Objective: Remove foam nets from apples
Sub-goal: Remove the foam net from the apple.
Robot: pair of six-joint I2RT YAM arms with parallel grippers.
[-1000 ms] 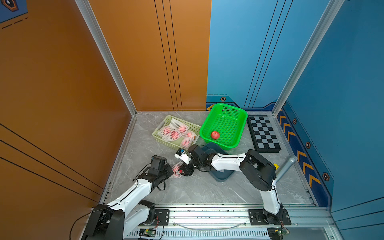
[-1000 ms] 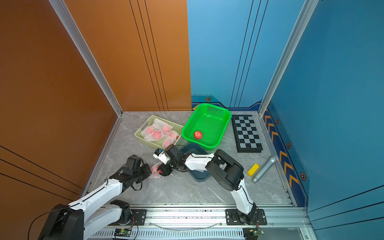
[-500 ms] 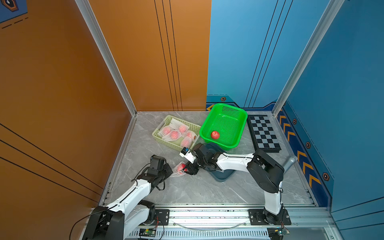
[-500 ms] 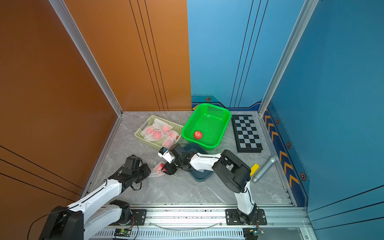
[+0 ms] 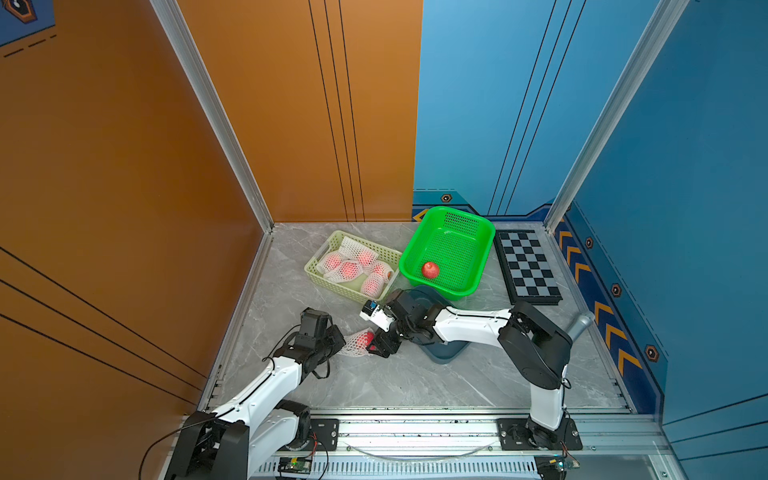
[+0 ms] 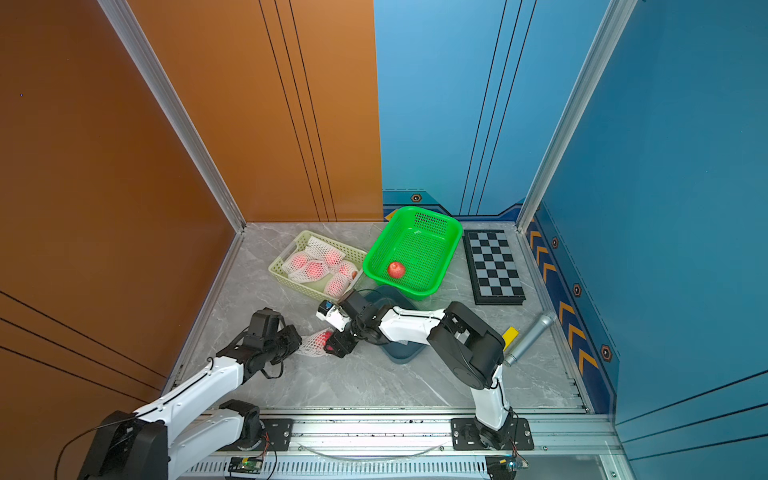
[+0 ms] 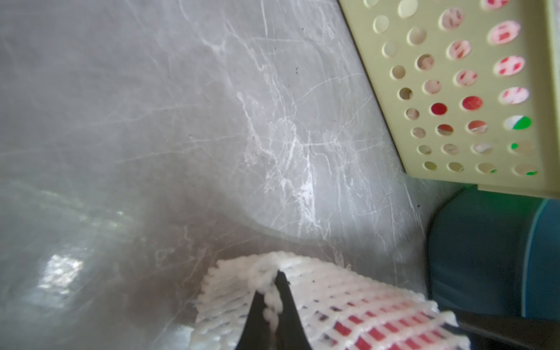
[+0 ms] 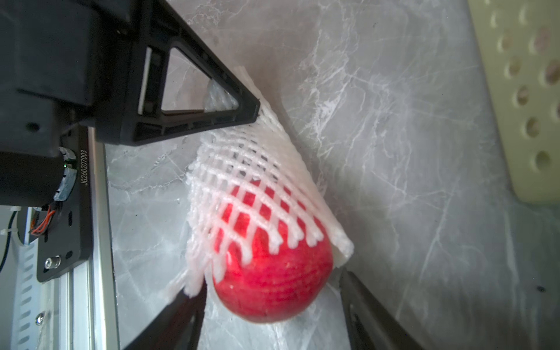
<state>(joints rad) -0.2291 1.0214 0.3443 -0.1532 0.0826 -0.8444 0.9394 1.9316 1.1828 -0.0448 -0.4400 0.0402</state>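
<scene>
A red apple (image 8: 272, 288) sticks halfway out of a white foam net (image 8: 251, 169) on the marble floor, seen in both top views too as the apple (image 5: 368, 337) and its net (image 6: 309, 345). My left gripper (image 7: 272, 291) is shut on the net's far end, pinching a bunched fold. My right gripper (image 8: 271, 281) stands open around the bare end of the apple; one finger (image 8: 357, 291) is clear of it and the other touches the net's edge. Several more netted apples (image 5: 349, 268) lie in the pale yellow basket (image 5: 309, 272). One bare apple (image 5: 430, 269) sits in the green basket (image 5: 488, 232).
A dark blue tray (image 5: 444, 353) lies under my right forearm. A chessboard (image 5: 525, 266) lies at the right, with a silver cylinder (image 6: 530, 338) and a yellow piece (image 6: 510, 333) nearer the front. Walls close in the left, back and right.
My right gripper's jaws have spread apart from the apple they were holding. The net has stretched out between the two grippers, baring more of the apple.
</scene>
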